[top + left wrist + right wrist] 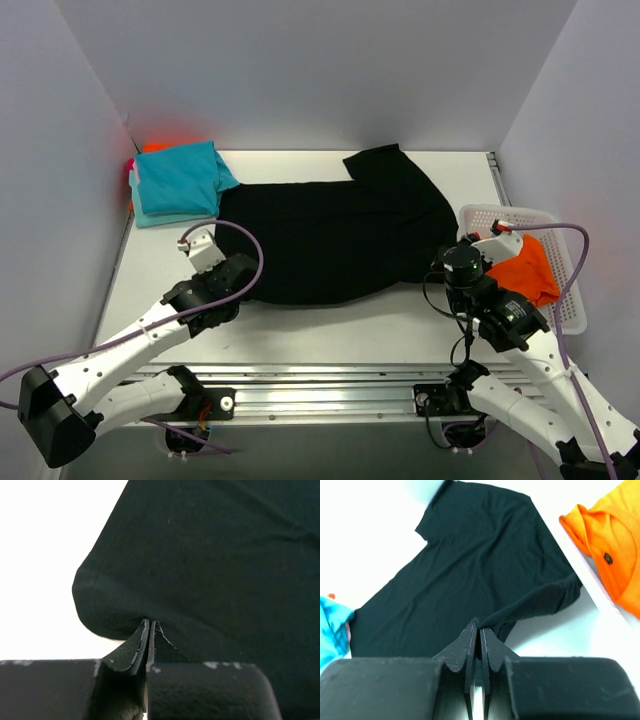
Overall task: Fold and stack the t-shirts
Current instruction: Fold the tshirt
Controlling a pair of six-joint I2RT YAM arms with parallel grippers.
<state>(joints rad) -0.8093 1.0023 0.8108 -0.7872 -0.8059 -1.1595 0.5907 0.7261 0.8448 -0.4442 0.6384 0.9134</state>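
A large black t-shirt [330, 235] lies spread across the middle of the table. My left gripper [238, 272] is shut on its near left edge; in the left wrist view [150, 622] the tips pinch the black cloth [210, 565]. My right gripper [450, 262] is shut on the shirt's near right corner and lifts a fold of it [479, 624]. Folded teal t-shirts [178, 182] lie stacked at the far left with orange and pink edges beneath. A bright orange t-shirt [525, 268] lies in the white basket [505, 214].
The white lattice basket stands at the right edge of the table, close beside my right arm. White walls close in the table at the back and both sides. The metal rail [320, 385] with the arm bases runs along the near edge.
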